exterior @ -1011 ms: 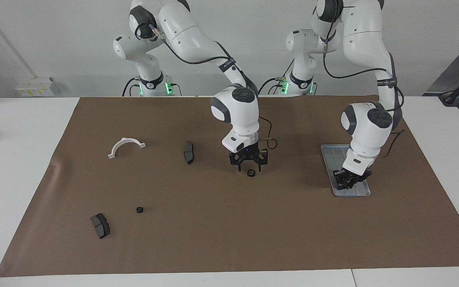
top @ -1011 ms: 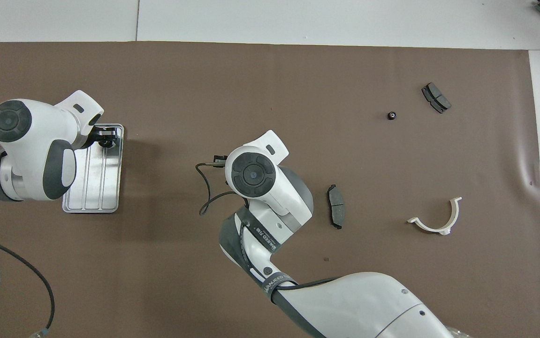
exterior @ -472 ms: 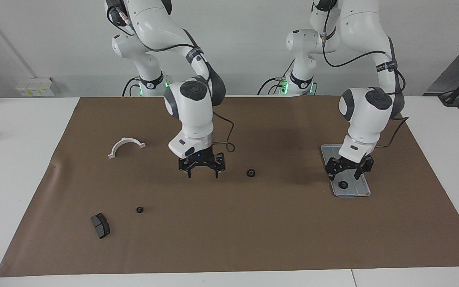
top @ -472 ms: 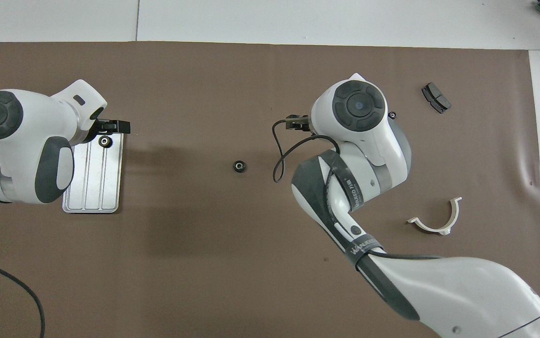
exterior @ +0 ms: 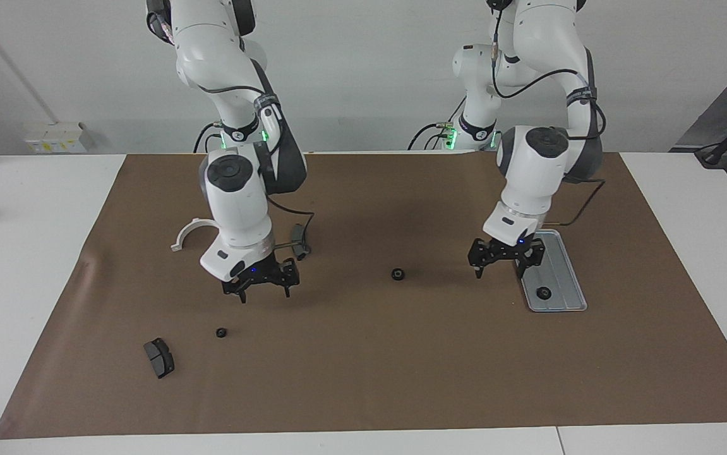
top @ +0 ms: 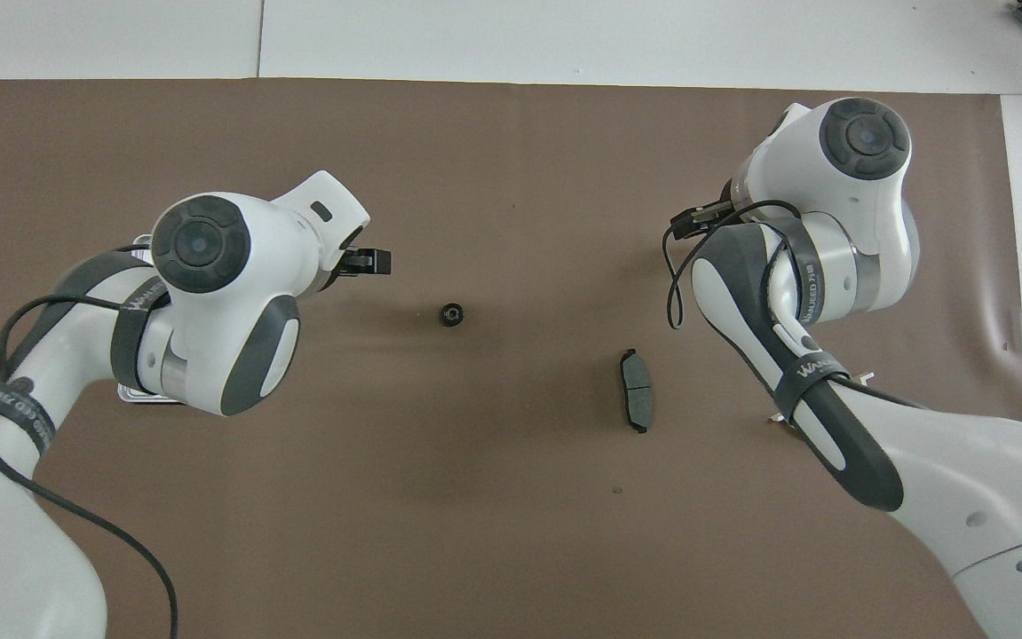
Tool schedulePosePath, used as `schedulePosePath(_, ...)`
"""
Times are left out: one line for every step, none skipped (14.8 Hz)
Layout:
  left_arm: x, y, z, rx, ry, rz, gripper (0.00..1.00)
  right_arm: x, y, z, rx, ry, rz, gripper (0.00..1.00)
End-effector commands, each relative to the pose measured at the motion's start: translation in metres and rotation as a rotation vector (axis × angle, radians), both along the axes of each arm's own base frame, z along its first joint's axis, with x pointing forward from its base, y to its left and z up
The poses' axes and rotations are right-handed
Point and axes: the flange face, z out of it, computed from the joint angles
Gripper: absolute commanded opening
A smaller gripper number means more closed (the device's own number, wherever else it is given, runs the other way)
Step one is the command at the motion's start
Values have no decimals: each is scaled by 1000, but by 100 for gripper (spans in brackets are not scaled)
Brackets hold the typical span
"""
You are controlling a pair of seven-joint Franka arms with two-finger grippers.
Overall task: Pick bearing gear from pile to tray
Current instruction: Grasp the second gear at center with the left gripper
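Note:
The silver tray (exterior: pixel 562 265) lies toward the left arm's end of the mat and holds one small black gear (exterior: pixel 544 292). My left gripper (exterior: pixel 500 270) is open and empty, well above the mat beside the tray, between it and a second gear (exterior: pixel 398 274) (top: pixel 451 313) at mid-mat. My right gripper (exterior: pixel 263 291) is open and empty over the mat. A third gear (exterior: pixel 222 332) lies on the mat a little farther from the robots than the spot under it. In the overhead view the left arm hides most of the tray.
A dark brake pad (exterior: pixel 300 242) (top: pixel 636 401) lies on the mat beside the right wrist. Another brake pad (exterior: pixel 159 357) lies beside the third gear. A white half-ring bracket (exterior: pixel 187 231) is partly hidden by the right arm. All lie on a brown mat (exterior: pixel 363 366).
The left gripper let a gear go in the tray, rose and moved off toward the middle gear. The right gripper moved from the middle gear toward the right arm's end, staying open.

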Motion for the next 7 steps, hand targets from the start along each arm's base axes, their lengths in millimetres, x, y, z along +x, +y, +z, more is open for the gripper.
schedulePosePath(-2,-45,-18,37,9,23,100,17,-34,-30,24,8,81,100)
schedulePosePath(-5,-61,-25,45,8,22,100,19,-35,-36,23,0,84,100)
schedulePosePath(-8,-71,-30,45,11,25,100,21,-36,-40,22,-9,83,100)
schedulePosePath(-14,-84,-37,46,19,22,100,21,-36,-46,20,-5,87,100)
schedulePosePath(-18,-95,-45,47,26,19,100,22,-44,-50,15,0,88,100)
schedulePosePath(-13,-100,-47,46,22,20,100,23,-53,-55,13,-1,98,100)
schedulePosePath(-10,-107,-52,43,22,18,100,25,-54,-59,12,-12,104,100)
